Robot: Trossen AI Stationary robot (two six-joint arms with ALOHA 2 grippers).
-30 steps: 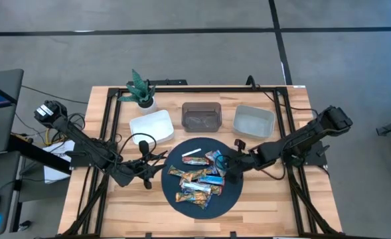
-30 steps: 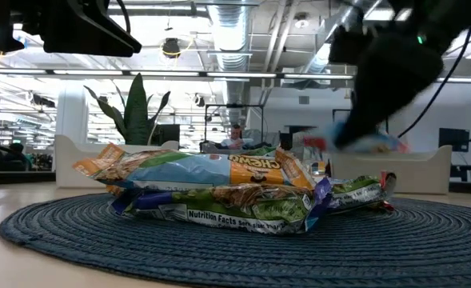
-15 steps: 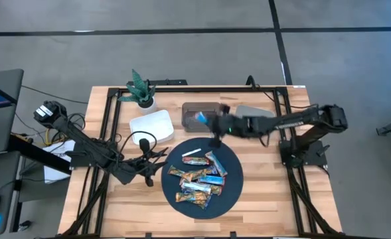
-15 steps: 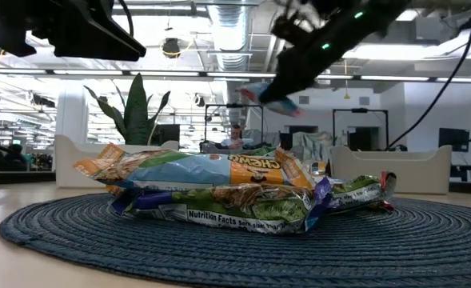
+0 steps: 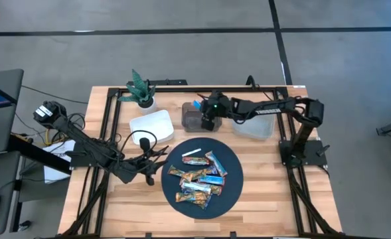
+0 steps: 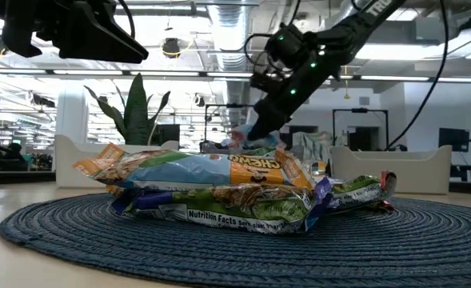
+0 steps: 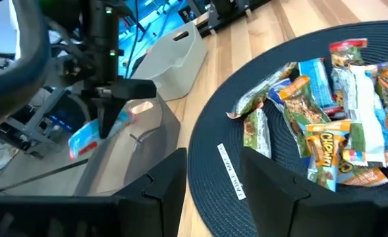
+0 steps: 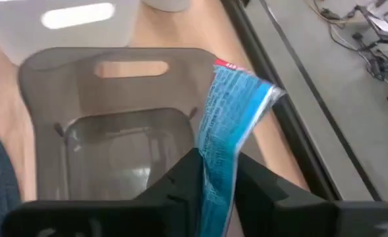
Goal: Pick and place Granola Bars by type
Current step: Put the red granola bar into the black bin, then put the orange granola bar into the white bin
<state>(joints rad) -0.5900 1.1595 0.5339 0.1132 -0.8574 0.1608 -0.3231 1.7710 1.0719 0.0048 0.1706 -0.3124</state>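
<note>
Several granola bars (image 5: 200, 179) in blue, orange and green wrappers lie heaped on a round dark woven mat (image 5: 234, 191). They also show in the low view (image 6: 219, 184) and in the left wrist view (image 7: 325, 125). My right gripper (image 5: 206, 114) hangs above the dark grey bin (image 5: 202, 123), shut on one blue bar (image 5: 195, 105). My left gripper (image 5: 156, 163) waits open just off the mat's left edge, high over the table. Its fingers frame the left wrist view (image 7: 223, 178). My right gripper (image 8: 213, 170) pinches the blue bar partway along its length (image 8: 215, 148) between its two fingers, which lie across it. The fingers (image 7: 108, 108) come from above, pointing down. The bar (image 7: 95, 135) is lifted clear and tilted over the dark grey bin (image 8: 114, 131), and its red-tipped free end (image 8: 228, 66) sticks out past the fingertips.
A white bin (image 5: 152, 126), the dark grey bin and a light grey bin (image 5: 253, 121) stand in a row along the mat's far side. A small potted plant (image 5: 141, 89) sits at the far left. A thin white strip (image 5: 192, 153) lies on the mat's far part.
My right gripper has risen from the mat's right edge with the blue bar in its hold. It has swung toward the far left, stopping above the dark grey bin. The bar is now clear of the heap.
</note>
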